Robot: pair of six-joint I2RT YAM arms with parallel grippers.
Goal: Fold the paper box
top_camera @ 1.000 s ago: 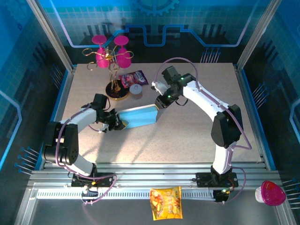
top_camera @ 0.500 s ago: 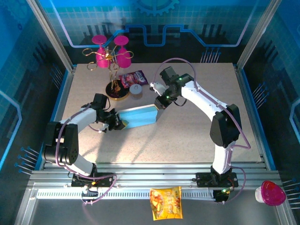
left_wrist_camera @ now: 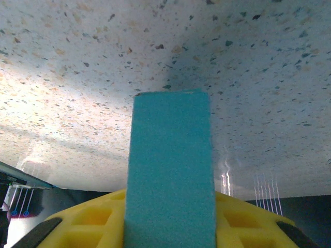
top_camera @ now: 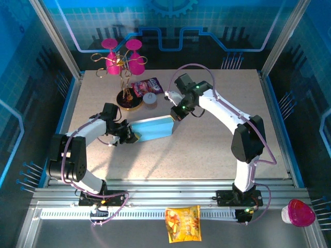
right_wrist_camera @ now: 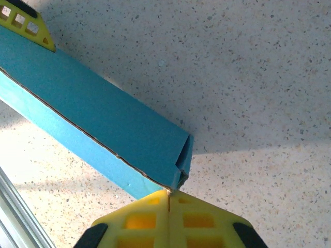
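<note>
Blue card is at the middle of it all: the paper box (top_camera: 152,128), folded into a long flat-sided sleeve, sits over the centre of the speckled bench (top_camera: 217,150), stretched between the two arms with its right end a little farther from the bases than its left. The left fingers (top_camera: 130,137) are clamped on its left end; from the left wrist, the box's narrow teal face (left_wrist_camera: 170,175) rises straight out from between the yellow pads (left_wrist_camera: 88,227), which press on it from both sides. The right fingers (right_wrist_camera: 168,217) are closed tight, their yellow tips meeting along a thin seam right at the lower corner of the box's open right end (right_wrist_camera: 182,157) (whether a sliver of card is caught in that seam, I cannot tell). In the right wrist view a dark fold line runs along the length of the box, and its shadow falls on the bench past the end. Toward the back left of the bench stands a gold rack (top_camera: 125,77) hung with pink glasses (top_camera: 135,61). Just beside it lie a purple snack packet (top_camera: 147,86) and a small round pot (top_camera: 150,99), both apart from the box. An orange snack packet (top_camera: 182,223) lies on the near rail between the arm bases.
</note>
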